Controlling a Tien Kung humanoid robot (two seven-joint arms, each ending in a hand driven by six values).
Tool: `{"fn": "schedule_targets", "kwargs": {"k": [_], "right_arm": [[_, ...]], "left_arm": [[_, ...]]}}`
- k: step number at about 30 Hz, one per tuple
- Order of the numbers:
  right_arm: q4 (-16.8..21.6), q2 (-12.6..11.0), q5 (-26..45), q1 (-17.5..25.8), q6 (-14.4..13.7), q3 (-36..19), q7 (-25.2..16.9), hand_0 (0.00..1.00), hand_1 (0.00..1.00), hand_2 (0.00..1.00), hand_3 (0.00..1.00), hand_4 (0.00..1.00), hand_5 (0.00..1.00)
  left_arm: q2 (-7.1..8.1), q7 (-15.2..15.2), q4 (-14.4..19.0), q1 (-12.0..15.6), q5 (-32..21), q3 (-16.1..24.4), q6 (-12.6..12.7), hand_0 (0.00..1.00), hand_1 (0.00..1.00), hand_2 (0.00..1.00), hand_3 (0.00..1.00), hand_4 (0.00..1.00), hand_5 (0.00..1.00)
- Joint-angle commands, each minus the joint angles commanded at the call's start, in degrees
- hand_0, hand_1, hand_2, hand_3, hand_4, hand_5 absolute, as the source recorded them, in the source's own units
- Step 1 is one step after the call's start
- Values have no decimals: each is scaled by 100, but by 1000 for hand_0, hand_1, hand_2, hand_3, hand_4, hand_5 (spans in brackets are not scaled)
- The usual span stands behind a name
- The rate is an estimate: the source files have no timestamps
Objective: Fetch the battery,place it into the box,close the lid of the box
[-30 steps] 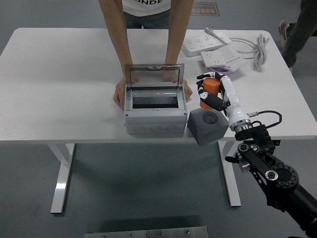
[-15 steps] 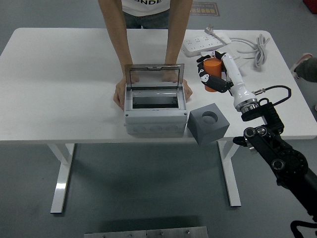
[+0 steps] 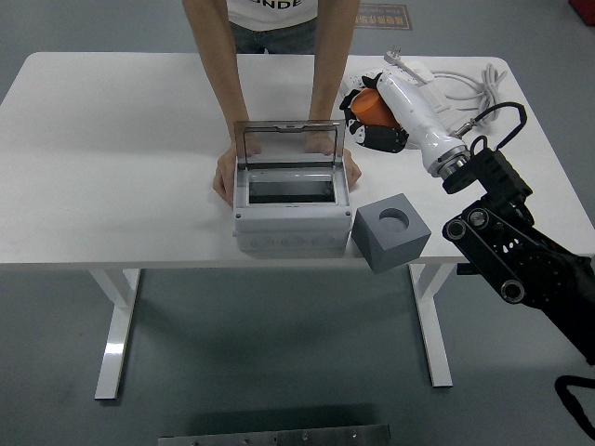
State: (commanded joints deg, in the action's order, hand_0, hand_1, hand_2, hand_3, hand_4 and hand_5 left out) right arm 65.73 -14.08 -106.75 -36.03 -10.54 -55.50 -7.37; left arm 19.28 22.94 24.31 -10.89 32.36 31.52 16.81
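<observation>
The battery [image 3: 370,105] is a short orange cylinder, tilted, held off the table [image 3: 112,158] in the curled fingers of the right robot hand [image 3: 372,121], upper right of centre in the frame, just right of the box's raised lid. The box [image 3: 290,212] is a light grey rectangular enclosure at the frame's centre, near the table's front edge, its interior dark. Its hinged lid [image 3: 289,141], a grey frame around a clear pane, stands open and upright along the far side
</observation>
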Motion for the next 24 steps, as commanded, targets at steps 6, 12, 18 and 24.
{"fn": "schedule_targets", "kwargs": {"k": [6,12,18,24], "right_arm": [[-135,29,-409,-303,117,524,198,167,215,316,362,88,2],[-243,171,-459,-484,173,915,281,172,215,319,361,95,2],[-356,376,-537,-658,310,1258,460,176,219,323,362,105,2],[-557,544,-714,-833,519,1564,760,176,220,325,365,109,2]], "left_arm": [[20,18,1,-12,27,27,5,620,692,587,591,607,18],[38,39,2,-22,57,57,10,620,692,587,592,607,17],[55,66,3,-34,109,97,11,620,692,587,592,606,16],[67,82,6,-46,126,115,7,620,692,586,591,605,16]]}}
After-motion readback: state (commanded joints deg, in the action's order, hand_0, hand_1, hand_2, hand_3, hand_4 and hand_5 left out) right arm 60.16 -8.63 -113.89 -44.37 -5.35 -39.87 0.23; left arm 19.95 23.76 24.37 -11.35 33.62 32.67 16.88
